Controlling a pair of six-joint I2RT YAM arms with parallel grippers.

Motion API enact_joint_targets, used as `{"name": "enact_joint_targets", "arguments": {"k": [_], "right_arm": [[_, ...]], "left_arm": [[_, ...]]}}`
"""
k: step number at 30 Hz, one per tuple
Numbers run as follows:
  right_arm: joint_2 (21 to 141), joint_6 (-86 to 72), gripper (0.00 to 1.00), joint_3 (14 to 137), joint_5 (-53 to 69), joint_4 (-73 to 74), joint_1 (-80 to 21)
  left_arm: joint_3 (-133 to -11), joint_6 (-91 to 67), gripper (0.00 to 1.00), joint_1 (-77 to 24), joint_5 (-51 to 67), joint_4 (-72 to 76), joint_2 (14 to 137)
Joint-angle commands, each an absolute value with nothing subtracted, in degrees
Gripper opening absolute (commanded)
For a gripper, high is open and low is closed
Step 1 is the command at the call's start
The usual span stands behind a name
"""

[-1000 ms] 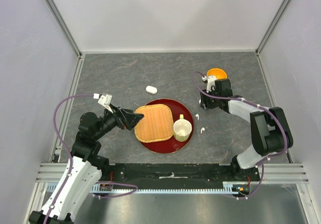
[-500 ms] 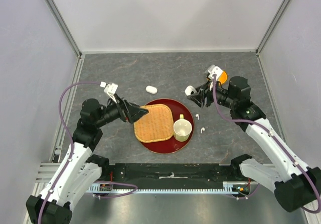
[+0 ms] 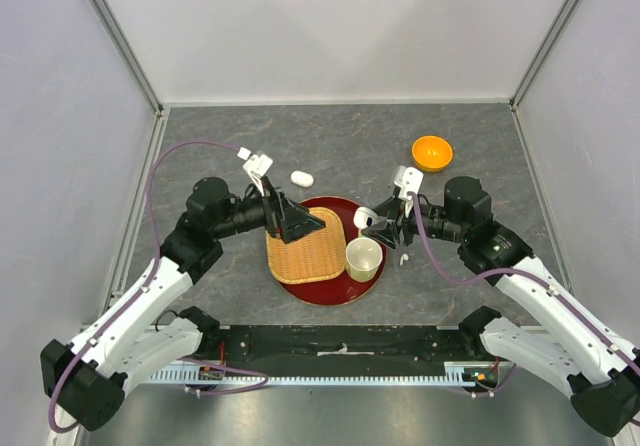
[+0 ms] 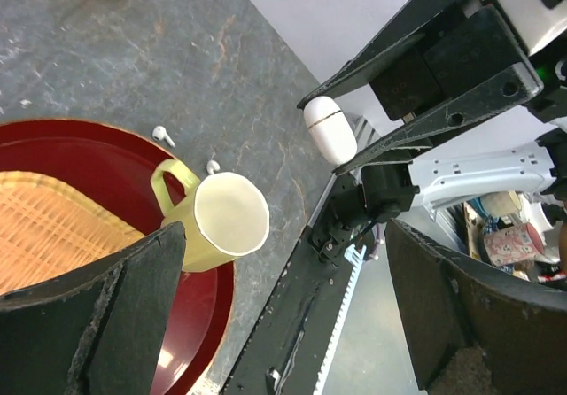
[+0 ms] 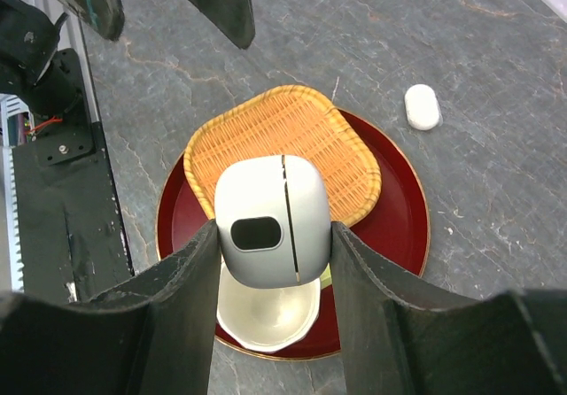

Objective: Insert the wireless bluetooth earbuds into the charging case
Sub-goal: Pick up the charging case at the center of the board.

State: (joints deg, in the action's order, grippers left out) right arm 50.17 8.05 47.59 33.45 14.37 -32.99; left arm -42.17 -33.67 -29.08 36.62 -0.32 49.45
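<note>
My right gripper is shut on a closed white charging case, held above the cream cup on the red tray. In the right wrist view the case sits between the fingers, over the cup. Two tiny white earbuds lie on the table right of the tray, one near its rim and one by the cup. One earbud shows in the top view. My left gripper is open and empty above the wicker basket.
A second white case lies on the table behind the tray, and it also shows in the right wrist view. An orange bowl stands at the back right. The wicker basket fills the tray's left half.
My right gripper has carried the case from near the orange bowl to above the cup. My left gripper has moved right, over the basket.
</note>
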Motion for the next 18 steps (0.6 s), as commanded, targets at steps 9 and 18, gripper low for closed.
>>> {"name": "enact_joint_targets", "arguments": {"k": [9, 18], "right_arm": [[50.71, 10.20, 0.00, 46.93, 28.13, 9.58, -38.23], [51.33, 10.37, 0.00, 46.76, 24.09, 8.09, -41.30]], "left_arm": [[-47.63, -36.91, 0.95, -39.19, 26.19, 5.09, 58.17], [-49.48, -39.55, 0.86, -41.31, 26.89, 7.56, 62.84]]}}
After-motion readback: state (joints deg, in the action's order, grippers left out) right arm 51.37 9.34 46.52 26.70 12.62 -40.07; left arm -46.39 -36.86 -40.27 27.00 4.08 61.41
